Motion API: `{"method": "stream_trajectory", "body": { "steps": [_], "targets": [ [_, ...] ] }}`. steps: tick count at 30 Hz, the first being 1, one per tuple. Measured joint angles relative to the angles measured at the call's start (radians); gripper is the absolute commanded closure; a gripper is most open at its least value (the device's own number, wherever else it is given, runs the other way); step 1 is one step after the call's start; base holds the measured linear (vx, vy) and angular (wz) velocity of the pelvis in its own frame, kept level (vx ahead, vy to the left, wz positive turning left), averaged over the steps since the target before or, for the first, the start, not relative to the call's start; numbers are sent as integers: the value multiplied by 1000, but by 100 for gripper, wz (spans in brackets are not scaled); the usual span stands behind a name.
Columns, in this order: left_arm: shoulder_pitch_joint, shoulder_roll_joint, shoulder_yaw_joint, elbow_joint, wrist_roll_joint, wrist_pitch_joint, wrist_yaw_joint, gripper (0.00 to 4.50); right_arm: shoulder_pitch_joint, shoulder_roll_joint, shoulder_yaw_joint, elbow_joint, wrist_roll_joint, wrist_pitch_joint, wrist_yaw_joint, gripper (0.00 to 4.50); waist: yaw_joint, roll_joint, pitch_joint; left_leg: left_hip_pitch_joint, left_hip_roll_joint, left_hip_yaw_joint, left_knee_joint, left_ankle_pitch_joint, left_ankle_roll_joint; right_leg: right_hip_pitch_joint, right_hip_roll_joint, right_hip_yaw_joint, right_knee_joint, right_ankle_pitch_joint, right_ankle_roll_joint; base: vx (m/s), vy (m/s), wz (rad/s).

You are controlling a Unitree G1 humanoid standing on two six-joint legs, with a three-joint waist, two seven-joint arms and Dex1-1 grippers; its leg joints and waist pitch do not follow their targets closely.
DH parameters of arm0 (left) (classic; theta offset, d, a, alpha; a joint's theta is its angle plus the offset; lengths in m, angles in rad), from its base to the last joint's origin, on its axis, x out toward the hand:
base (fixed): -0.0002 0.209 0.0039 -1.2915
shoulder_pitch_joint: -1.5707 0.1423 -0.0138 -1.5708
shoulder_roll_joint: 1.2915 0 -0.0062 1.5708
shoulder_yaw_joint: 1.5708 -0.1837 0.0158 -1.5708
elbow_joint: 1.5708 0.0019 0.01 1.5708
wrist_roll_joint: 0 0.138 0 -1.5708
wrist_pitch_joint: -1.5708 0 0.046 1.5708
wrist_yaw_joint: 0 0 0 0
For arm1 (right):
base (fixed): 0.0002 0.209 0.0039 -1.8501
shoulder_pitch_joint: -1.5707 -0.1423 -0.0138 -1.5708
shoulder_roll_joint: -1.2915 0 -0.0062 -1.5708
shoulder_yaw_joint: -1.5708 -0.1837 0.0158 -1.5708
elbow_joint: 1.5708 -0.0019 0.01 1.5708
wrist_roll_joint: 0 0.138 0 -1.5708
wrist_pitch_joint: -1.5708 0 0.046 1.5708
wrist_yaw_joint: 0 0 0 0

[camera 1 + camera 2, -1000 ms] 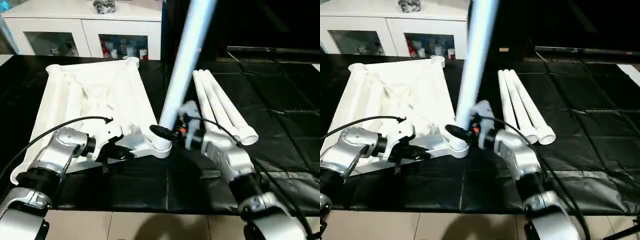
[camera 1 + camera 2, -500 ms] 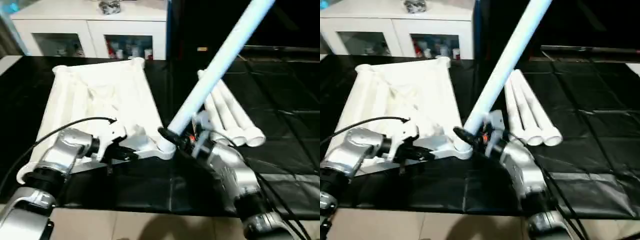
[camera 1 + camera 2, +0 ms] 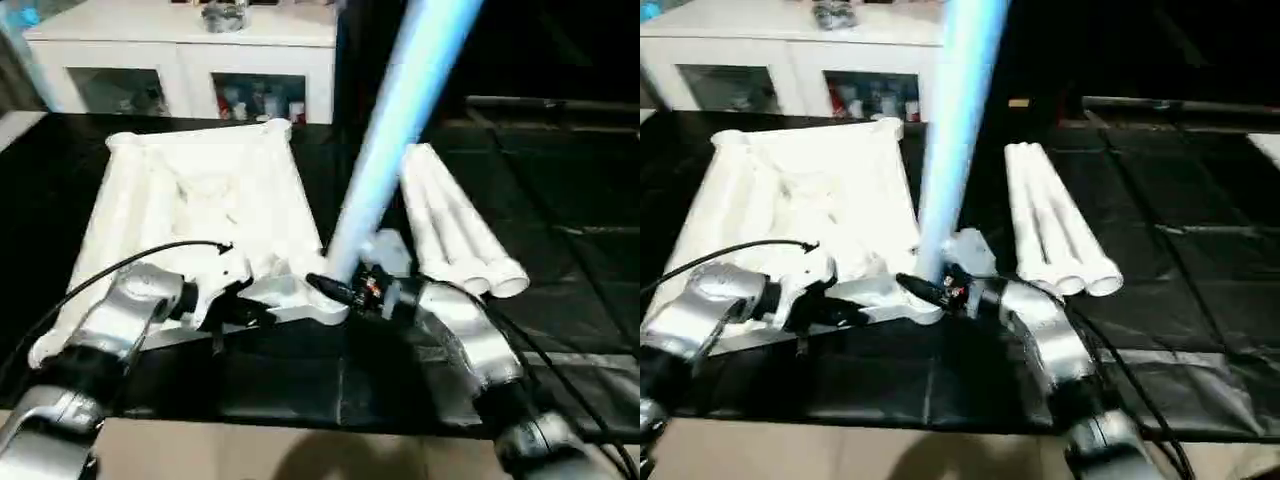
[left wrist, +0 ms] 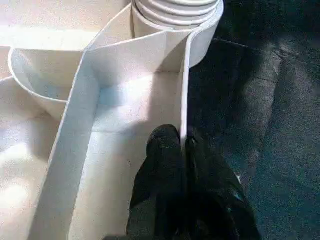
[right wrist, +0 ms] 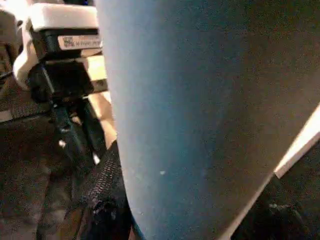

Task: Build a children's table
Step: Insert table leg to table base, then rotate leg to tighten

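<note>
Left claw (image 4: 183,145) pinching tabletop (image 3: 190,195) rim, right claw (image 3: 335,290) gripping leg (image 3: 395,130), label unreadable

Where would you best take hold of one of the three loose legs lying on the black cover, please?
Probably the outermost loose leg, on its round shaft near the wide open end facing the robot. Come from above and from the right, fingers across the tube: that flank is free, while the other presses against its neighbours.

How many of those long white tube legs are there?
4: one leg stands in the tabletop's near corner socket, gripped by the right pincer; three spare legs lie together beside it.
</note>
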Motion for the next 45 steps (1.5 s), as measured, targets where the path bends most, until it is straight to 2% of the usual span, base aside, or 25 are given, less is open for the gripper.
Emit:
{"method": "stream_trajectory", "body": {
  "steps": [2,4,10,20,26,31,36,39,45],
  "targets": [
    [4,16,0,-16,3,3,-15,450,-19,1,6,14,0,8,33,257,-4,-11,1,2,0,0,-3,0,0,0,0,0,0,0,0,0,0,0],
    [4,25,0,-24,8,3,-31,450,-29,1,9,17,0,22,59,257,-7,-17,2,2,0,1,-3,0,0,0,0,1,0,0,0,0,0,0],
    [-21,29,-26,-12,26,-23,-52,450,-26,-12,9,-1,2,28,92,257,-10,-24,6,6,0,2,-6,0,0,1,0,1,-5,-1,1,0,0,0],
    [-53,40,-47,16,39,-33,-90,450,-24,-11,9,-4,11,22,152,257,-10,-24,8,9,0,4,-24,0,0,6,0,0,-20,-2,0,0,0,0],
    [-70,40,-51,38,43,-29,-90,450,-32,-4,9,8,10,22,152,257,-13,-25,9,10,0,5,-26,0,-1,7,0,0,-20,-2,0,0,0,0],
    [-68,41,-39,34,34,13,-89,450,-43,16,5,34,10,20,135,257,-14,-25,9,11,0,5,-28,0,-1,7,0,0,-20,-2,0,0,0,0],
    [4,47,26,-82,24,136,0,450,-92,83,-26,122,1,13,0,257,-34,-29,9,12,1,5,-32,4,-6,1,0,-1,-20,-1,-1,0,0,0],
    [76,30,86,-215,-7,287,99,450,-139,129,-51,191,-10,13,-129,258,-46,-34,9,12,4,5,-34,6,-10,-2,0,-5,-19,3,-6,0,0,0],
    [152,-77,165,-419,-2,535,298,450,-228,201,-76,306,-38,14,-339,258,-41,-34,9,12,7,9,-35,6,-10,-4,2,-6,-20,3,-9,0,0,0]
  ]
}}
